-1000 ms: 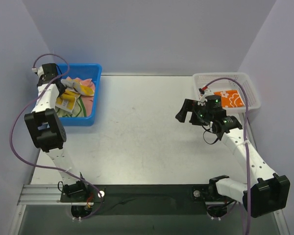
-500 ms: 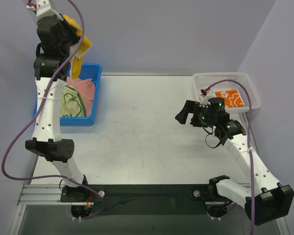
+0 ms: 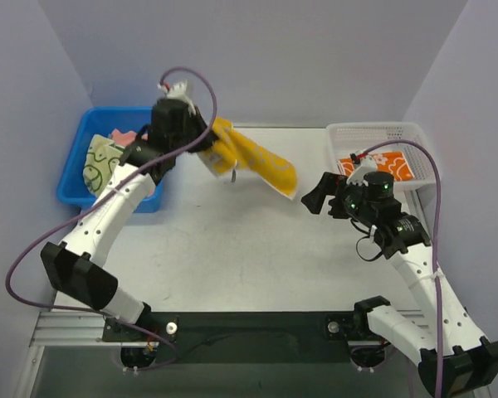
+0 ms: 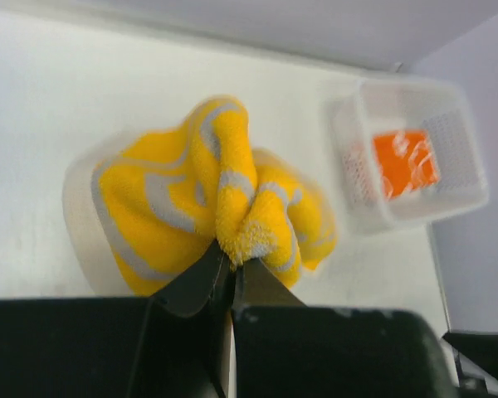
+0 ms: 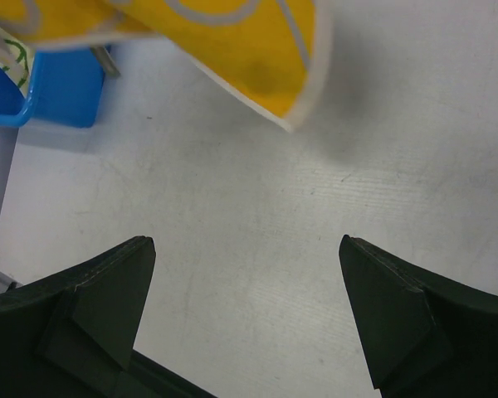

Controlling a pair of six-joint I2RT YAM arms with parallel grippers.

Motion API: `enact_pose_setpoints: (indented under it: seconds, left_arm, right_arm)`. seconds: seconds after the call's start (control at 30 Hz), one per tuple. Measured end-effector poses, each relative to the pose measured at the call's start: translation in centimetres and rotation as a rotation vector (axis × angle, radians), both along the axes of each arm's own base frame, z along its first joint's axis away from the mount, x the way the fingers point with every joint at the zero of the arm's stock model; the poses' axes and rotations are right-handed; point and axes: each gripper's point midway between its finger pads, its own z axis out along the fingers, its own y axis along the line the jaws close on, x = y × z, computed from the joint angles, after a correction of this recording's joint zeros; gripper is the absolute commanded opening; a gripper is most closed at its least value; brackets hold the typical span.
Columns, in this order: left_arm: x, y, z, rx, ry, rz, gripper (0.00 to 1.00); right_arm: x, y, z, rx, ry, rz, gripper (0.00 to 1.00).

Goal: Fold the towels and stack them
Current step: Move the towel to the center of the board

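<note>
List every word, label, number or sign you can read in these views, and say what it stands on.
None: no readable text shows in any view.
The yellow towel carries only grey curved outlines.
The orange towel in the white basket carries only white flowers.
The pale green towel in the blue bin carries only dark green outlines.

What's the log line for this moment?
left gripper: shut on yellow grey-printed cloth towel, held above table | right gripper: open, empty | orange flowered towel: in white mesh basket

yellow towel (image 3: 257, 162) with grey outlines, orange towel (image 3: 392, 168) with white flowers, blue bin (image 3: 76, 197), white basket (image 3: 373, 128)
</note>
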Motion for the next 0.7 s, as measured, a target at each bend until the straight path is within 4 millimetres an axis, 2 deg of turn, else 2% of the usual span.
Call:
enact_pose_setpoints:
  seconds: [0.03,0.07,0.13,0.2,0.23,0.27,0.33,0.37,0.43,0.57,0.63,0.7]
  left_arm:
    - [-1.1,-0.2,-3.5,0.004,0.061,-0.009,0.09]
    - [-2.9,0.0,-7.9,0.025,0.162,-0.014,0.12]
    - [-7.1,0.3,-15.9,0.074,0.341,-0.031,0.26]
    - [-12.7,0.4,-22.6,0.126,0.501,-0.071,0.39]
    - [-15.9,0.5,-25.2,0.158,0.571,-0.099,0.54]
    - [-19.5,0.7,-27.3,0.193,0.633,-0.139,0.61]
    - [-24.4,1.4,-28.8,0.222,0.691,-0.198,0.75]
    - [-26.0,1.7,-28.6,0.216,0.693,-0.216,0.79]
    - [-27.3,2.1,-27.3,0.183,0.664,-0.231,0.85]
    - [-26.4,1.7,-24.0,0.158,0.574,-0.25,0.84]
    - [-24.8,1.0,-23.1,0.209,0.554,-0.255,0.83]
    - [-22.5,-0.3,-22.5,0.272,0.533,-0.264,0.8]
  right_arm:
    - [-0.1,0.0,-0.1,-0.001,0.004,0.0,0.99]
    - [-0.3,-0.1,-0.3,-0.005,0.012,0.0,0.99]
    - [-0.7,0.0,-1.0,-0.012,0.037,0.004,0.99]
    - [-1.3,0.0,-2.3,-0.023,0.072,0.012,0.99]
    - [-1.6,0.0,-3.0,-0.029,0.093,0.016,0.99]
    - [-2.0,0.1,-3.9,-0.038,0.121,0.021,0.99]
    - [-2.7,0.2,-5.3,-0.057,0.176,0.032,0.95]
    - [-2.9,0.3,-6.0,-0.064,0.202,0.038,0.93]
    - [-3.2,0.6,-7.5,-0.083,0.255,0.041,0.85]
    - [-3.8,0.4,-11.2,-0.137,0.377,0.014,0.74]
    - [-3.9,-0.2,-12.7,-0.17,0.427,-0.021,0.69]
    - [-3.7,-1.1,-13.8,-0.207,0.458,-0.072,0.63]
